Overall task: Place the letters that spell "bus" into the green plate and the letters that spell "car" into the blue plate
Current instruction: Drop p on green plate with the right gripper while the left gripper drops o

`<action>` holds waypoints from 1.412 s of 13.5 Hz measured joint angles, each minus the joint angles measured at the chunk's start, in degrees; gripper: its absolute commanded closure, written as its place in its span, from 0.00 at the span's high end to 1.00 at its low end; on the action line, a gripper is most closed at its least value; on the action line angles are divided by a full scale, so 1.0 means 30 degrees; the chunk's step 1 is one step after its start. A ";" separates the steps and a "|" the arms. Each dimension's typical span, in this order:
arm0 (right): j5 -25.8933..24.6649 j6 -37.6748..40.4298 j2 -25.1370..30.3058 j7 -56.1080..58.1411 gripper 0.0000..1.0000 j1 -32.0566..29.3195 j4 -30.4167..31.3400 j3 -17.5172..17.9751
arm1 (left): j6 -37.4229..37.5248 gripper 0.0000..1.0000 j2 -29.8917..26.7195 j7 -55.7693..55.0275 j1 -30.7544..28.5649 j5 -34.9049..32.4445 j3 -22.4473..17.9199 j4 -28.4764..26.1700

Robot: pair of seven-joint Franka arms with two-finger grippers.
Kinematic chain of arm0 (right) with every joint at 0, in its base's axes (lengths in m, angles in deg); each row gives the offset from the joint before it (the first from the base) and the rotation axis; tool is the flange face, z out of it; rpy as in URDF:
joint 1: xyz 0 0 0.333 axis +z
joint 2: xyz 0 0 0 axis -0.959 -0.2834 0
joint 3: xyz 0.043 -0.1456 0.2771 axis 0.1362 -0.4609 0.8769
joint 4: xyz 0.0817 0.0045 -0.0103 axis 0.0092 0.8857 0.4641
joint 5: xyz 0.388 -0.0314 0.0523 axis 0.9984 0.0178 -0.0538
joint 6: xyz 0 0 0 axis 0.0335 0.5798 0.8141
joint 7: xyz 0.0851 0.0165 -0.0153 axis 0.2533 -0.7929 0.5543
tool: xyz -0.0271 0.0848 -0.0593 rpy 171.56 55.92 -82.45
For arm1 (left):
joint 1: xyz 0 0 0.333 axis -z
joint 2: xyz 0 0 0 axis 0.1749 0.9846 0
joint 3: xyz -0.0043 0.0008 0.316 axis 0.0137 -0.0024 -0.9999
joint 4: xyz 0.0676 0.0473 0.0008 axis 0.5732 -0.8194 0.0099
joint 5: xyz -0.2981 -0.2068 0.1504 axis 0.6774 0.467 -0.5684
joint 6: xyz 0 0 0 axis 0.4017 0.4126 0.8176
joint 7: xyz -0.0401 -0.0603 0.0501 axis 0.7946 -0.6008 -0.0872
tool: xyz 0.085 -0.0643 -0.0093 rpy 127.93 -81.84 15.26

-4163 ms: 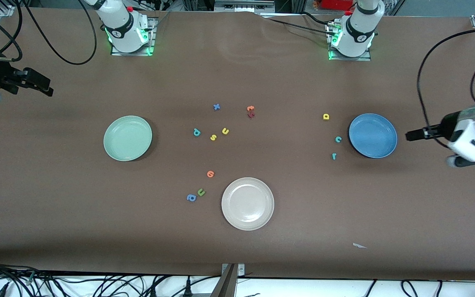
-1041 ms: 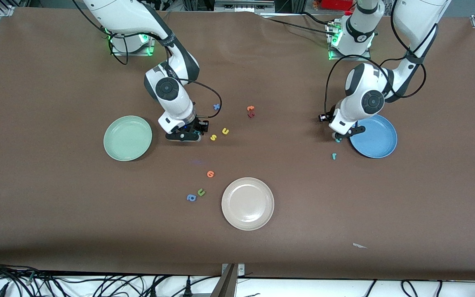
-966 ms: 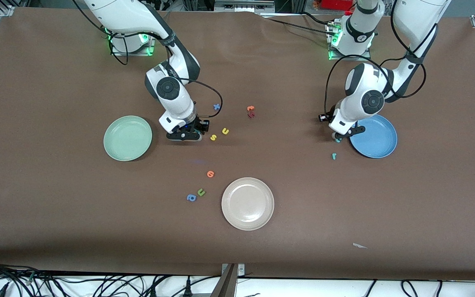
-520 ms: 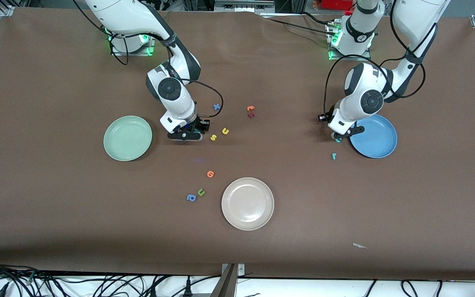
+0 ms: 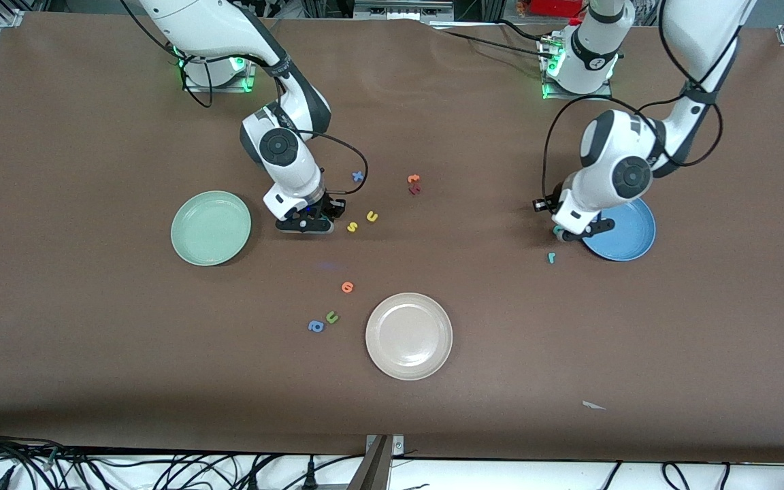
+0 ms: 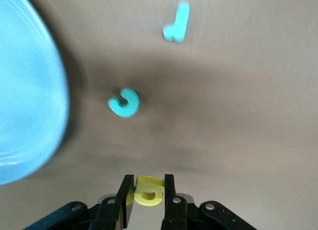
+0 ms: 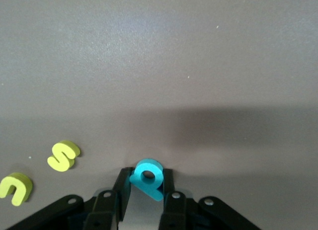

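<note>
Left arm has shifted since half a second ago: its wrist now sits over the edge of the blue plate (image 5: pixel 627 231), off the spot where it was; the right arm has barely moved. Left gripper (image 6: pixel 148 196) is pinching the yellow "a" (image 6: pixel 149 191) between both fingers, lifted off the table, above the patch just beside the blue plate's rim. Teal "c" (image 6: pixel 124 102) lies on the table under that wrist, close to the blue plate; in the front view it's mostly covered by the arm. Teal "r" (image 5: pixel 551 257) sits a bit nearer the front camera, apart from the plate. Right gripper (image 7: pixel 145 190) is down at table level between the green plate (image 5: pixel 210 227) and the yellow letters, fingers clamped on the teal "b" (image 7: pixel 148 178); can't tell if it's off the surface yet. Yellow "s" (image 5: pixel 352 226) and yellow "u" (image 5: pixel 371 216) lie just beside that gripper, toward the left arm's end. Both plates hold no letters. Strays: blue "x" (image 5: pixel 358 176), orange and dark red letters (image 5: pixel 414 184) mid-table, orange letter (image 5: pixel 347 287), olive "u" (image 5: pixel 331 317) and blue "a" (image 5: pixel 315 327) near the cream plate (image 5: pixel 408 335).
</note>
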 measured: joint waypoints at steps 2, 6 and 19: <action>-0.0016 0.1023 0.0456 0.0120 0.19 0.0007 -0.0218 -0.0435 | 0.1853 0.16 -0.0223 0.2135 -0.1736 0.0000 -0.0076 0.1424; -0.0045 0.5734 0.2910 0.3494 0.19 -0.0033 -0.0425 -0.3144 | 0.2435 0.17 -0.0024 0.5325 -0.5090 -0.1547 -0.0181 0.1724; -0.0041 0.4000 0.3500 1.0813 1.00 -0.0169 0.3305 -0.7820 | 0.2380 1.00 0.1830 0.5438 -0.5753 -0.3104 0.0329 0.2671</action>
